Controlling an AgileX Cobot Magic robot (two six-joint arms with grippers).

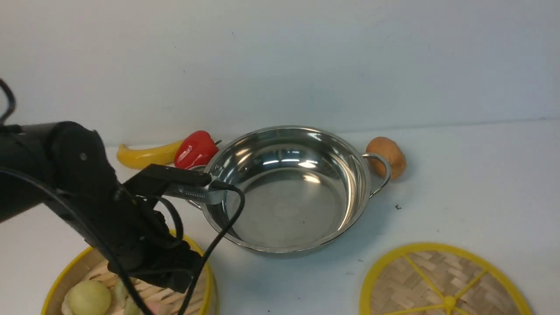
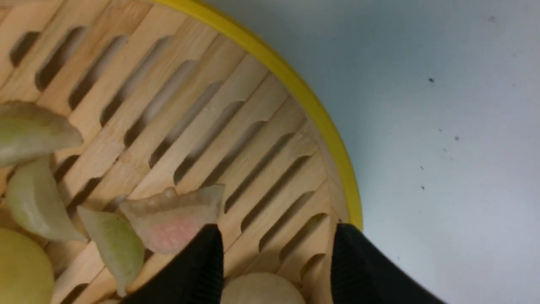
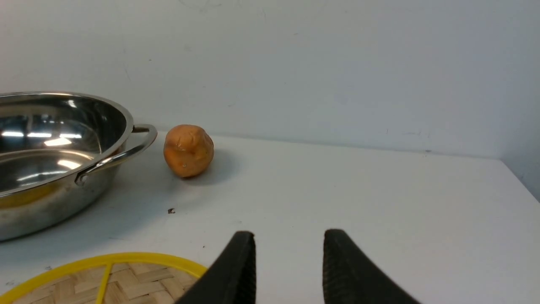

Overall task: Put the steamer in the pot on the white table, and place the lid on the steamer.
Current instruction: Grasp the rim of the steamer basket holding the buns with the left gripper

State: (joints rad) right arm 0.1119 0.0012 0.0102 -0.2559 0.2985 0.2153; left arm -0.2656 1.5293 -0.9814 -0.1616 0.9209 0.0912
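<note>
We see the steamer standing upright on the white table at the near left, mouth up, close to the pot but not in it. Being round, it has no long axis of its own. The slats of its floor all run one way, parallel to each other. In it lie a few pale green dumplings, one pinkish dumpling and a round pale bun. The left gripper is down at the steamer's edge with its fingers spread. One finger is inside over the slats, the other at the yellow rim's inner side, and the wall does not lie between them. The pot sits mid-table with its mouth up, and its two loop handles lie on a line running left to right. Behind its left side lie a yellow banana and a red pepper, and an orange-brown lump rests just behind the right handle. The lid lies flat at the near right, knob side up, well apart from the steamer. The right gripper hangs by the lid's edge with its fingers parted and nothing between them. We cannot tell its height above the table.
</note>
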